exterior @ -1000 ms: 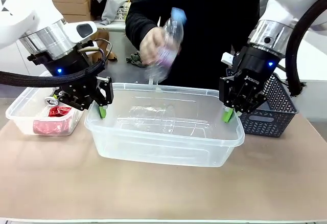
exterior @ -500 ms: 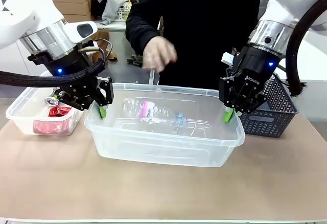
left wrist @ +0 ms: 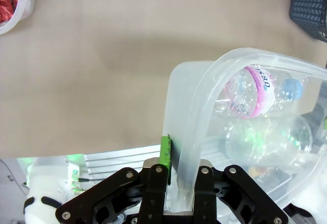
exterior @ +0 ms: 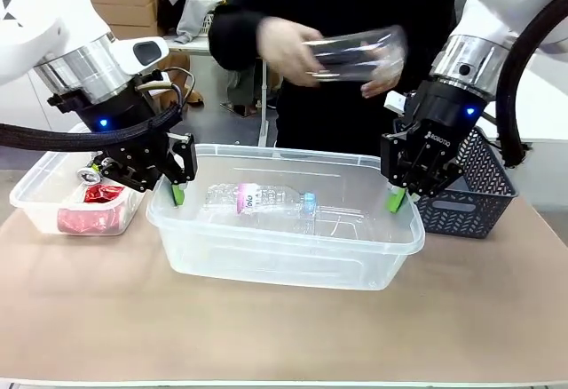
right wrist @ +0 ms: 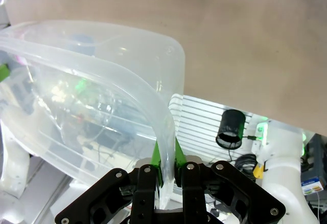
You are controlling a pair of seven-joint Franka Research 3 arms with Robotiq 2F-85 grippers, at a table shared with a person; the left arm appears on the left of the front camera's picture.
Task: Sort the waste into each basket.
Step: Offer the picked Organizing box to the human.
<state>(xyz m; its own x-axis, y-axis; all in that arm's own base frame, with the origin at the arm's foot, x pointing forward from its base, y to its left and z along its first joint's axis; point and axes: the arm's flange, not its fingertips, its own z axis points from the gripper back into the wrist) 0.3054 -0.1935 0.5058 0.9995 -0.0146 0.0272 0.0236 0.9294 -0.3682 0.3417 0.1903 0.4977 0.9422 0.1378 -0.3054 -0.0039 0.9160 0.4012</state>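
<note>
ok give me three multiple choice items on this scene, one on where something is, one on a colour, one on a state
1. Where is the pink-labelled bottle?
A. in the big clear tub
B. in the dark basket
C. on the bare table

2. What colour is its cap?
A. red
B. blue
C. white

3. How are the left gripper and right gripper?
A. both open above the tub
B. one shut, one open
C. both shut on the tub's rim

Answers: 1 A, it lies on the tub's floor. 2 B, the cap shows blue through the clear wall. 3 C, each wrist view shows the fingers pinching the rim.
</note>
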